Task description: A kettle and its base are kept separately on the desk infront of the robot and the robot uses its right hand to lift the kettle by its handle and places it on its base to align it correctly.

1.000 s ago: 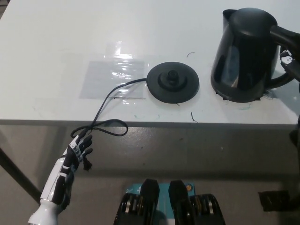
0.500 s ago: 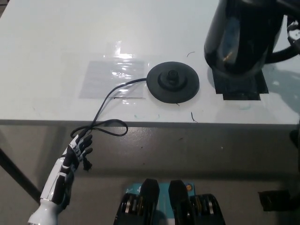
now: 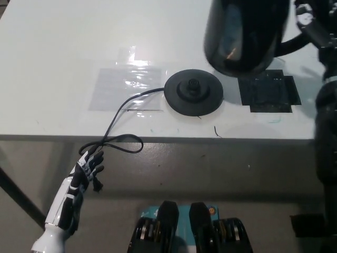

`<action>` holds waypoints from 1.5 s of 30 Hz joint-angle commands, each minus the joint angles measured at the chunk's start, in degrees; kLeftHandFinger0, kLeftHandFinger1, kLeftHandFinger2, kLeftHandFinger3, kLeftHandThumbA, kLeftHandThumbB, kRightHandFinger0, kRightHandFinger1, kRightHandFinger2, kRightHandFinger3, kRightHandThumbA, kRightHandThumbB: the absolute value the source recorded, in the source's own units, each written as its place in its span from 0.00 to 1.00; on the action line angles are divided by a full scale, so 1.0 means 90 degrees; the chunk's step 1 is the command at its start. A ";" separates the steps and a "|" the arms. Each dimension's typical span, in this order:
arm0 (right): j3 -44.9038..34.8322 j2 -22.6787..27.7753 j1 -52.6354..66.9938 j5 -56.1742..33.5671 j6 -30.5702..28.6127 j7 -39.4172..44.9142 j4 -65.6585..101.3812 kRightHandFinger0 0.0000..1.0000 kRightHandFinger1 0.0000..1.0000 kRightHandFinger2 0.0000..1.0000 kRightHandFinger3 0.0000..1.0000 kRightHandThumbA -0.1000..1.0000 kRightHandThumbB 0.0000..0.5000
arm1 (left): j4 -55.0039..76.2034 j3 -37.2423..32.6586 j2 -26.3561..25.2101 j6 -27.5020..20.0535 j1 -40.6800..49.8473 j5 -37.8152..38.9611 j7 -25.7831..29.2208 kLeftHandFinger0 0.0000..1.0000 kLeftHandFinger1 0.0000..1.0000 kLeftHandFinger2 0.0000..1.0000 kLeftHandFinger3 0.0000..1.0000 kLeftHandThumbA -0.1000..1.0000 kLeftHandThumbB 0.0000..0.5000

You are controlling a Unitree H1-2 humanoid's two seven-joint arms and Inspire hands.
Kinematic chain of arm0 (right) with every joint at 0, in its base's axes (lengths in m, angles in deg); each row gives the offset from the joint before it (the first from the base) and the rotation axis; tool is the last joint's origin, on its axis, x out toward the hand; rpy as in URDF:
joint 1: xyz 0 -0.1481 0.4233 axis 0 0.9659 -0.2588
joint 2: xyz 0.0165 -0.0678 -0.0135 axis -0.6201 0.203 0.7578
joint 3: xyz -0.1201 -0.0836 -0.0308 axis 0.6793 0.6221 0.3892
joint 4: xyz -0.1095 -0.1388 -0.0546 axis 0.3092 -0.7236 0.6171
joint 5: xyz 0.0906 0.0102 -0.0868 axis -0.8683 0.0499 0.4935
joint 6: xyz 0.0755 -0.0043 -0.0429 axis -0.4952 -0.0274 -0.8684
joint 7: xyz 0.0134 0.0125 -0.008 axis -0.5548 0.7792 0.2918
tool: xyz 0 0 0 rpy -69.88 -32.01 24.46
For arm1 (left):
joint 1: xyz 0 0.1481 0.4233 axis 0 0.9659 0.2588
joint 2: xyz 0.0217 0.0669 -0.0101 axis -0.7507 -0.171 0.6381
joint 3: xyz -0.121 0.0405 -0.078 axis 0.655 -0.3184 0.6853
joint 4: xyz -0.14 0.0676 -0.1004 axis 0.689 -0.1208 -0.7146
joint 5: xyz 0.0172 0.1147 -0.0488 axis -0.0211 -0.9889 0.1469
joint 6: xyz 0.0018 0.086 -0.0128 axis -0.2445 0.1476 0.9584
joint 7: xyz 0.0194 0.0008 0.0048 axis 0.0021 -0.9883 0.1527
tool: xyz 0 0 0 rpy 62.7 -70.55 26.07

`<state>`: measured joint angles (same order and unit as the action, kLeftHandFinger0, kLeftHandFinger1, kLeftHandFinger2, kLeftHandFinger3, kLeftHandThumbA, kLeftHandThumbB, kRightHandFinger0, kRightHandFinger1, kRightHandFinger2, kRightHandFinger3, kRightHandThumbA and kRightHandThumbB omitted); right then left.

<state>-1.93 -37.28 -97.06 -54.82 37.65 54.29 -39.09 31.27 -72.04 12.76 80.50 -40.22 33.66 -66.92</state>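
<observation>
1. Kettle (image 3: 243, 34) now off the table (image 3: 58, 63) and carried toward the robot's left since a second ago; the black square mat (image 3: 268, 93) it stood on is bare.
2. Right hand (image 3: 309, 23) at the handle, top right; fingers closed on it, as best I can judge.
3. Kettle hangs just right of and above the base (image 3: 194, 93); lowering and centring remain.
4. Kettle contents not visible.
5. Left hand (image 3: 88, 167) idle below table edge, fingers loosely apart, near cord (image 3: 118, 117).
</observation>
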 commanded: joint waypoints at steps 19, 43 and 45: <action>0.0590 -0.0870 -0.1218 0.0726 -0.0385 -0.0379 -0.0754 0.00 0.18 0.54 0.68 0.00 0.23 | 0.0050 0.0020 -0.0121 -0.0221 -0.0084 0.0018 -0.0092 1.00 1.00 1.00 1.00 1.00 0.30; 0.0174 -0.0711 -0.1268 0.0598 -0.0801 -0.0378 -0.1661 0.00 0.24 0.68 0.77 0.00 0.21 | 0.0021 0.0026 -0.0104 -0.0253 -0.0038 0.0027 -0.0083 1.00 1.00 1.00 1.00 1.00 0.30; 0.0131 -0.0704 -0.1268 0.0591 -0.0759 -0.0380 -0.1634 0.00 0.29 0.72 0.79 0.00 0.21 | -0.0004 0.0022 -0.0102 -0.0290 -0.0032 -0.0008 -0.0072 1.00 1.00 1.00 1.00 1.00 0.30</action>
<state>0.36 -44.33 -102.06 -47.35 36.84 51.88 -55.95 30.70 -72.02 12.76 80.23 -40.17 33.64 -66.96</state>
